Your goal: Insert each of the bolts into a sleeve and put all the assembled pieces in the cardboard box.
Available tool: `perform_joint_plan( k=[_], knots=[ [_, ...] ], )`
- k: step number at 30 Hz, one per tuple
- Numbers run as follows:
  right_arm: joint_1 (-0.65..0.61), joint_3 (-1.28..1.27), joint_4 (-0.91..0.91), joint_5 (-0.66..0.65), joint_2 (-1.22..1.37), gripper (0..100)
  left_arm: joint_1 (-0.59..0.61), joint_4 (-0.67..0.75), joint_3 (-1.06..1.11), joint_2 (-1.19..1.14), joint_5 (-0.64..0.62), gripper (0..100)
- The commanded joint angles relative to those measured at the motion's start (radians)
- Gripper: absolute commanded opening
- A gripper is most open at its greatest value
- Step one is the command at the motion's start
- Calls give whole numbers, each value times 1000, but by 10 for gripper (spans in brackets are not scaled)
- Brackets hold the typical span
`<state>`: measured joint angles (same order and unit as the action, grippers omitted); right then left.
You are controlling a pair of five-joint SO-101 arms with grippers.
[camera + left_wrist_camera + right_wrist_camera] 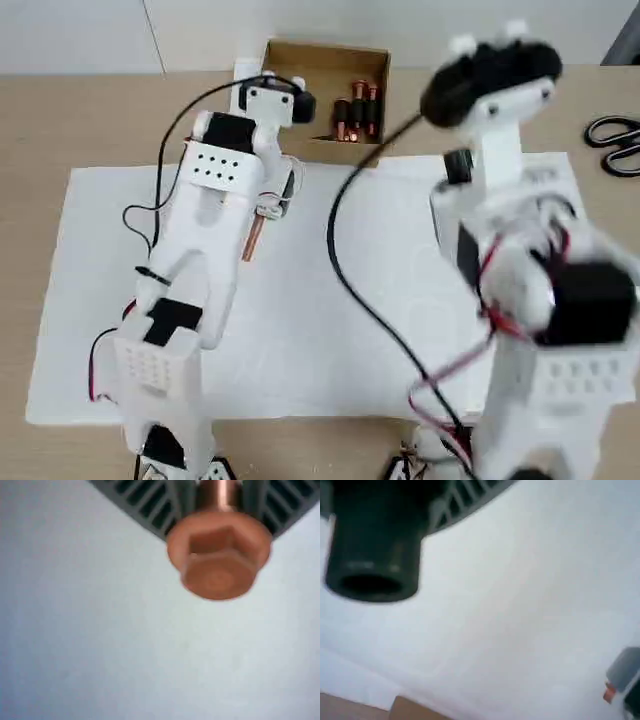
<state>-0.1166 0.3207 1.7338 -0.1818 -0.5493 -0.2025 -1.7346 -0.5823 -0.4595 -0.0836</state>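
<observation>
Bolt [218,555], copper, sits clamped by its shank between the left fingers [142,502], above the white sheet [100,630] close beside the cardboard box [310,80]. Right fingers [465,495] grasp a black sleeve [372,550], also over that sheet.

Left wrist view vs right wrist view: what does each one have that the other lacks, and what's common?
Left wrist view: the copper bolt close up, held by its shank, with its hex head facing the camera. Right wrist view: the black sleeve held close up with its open bore visible, a strip of the tan table, and something grey and orange far off, too small to identify. Both: the white sheet underneath.
</observation>
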Motion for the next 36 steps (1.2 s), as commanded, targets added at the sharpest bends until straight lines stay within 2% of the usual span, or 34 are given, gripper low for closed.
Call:
perform_joint_plan(
  k=[1,5,8,16,23,29,33,36],
  knots=[
    [-1,-140,-5,3,-193,4,3,-18,-50,161,2,6],
    [-1,-344,-58,3,-354,4,-2,-18,-36,262,2,6],
    [-1,-523,-171,8,-450,4,-2,-18,-2,319,2,6],
    [-7,-1183,-777,18,-705,6,5,-17,51,376,2,6],
    [-16,-1653,-1153,222,-1029,5,-25,-17,33,393,-6,6],
    [-90,-1901,-1239,226,-1271,5,-72,-17,-38,551,-95,6],
    [-130,-1932,-1241,230,-1253,5,-114,-12,-47,657,-137,6],
    [-171,-1932,-1241,230,-1264,5,-121,-14,-45,733,-224,6]
  ],
)
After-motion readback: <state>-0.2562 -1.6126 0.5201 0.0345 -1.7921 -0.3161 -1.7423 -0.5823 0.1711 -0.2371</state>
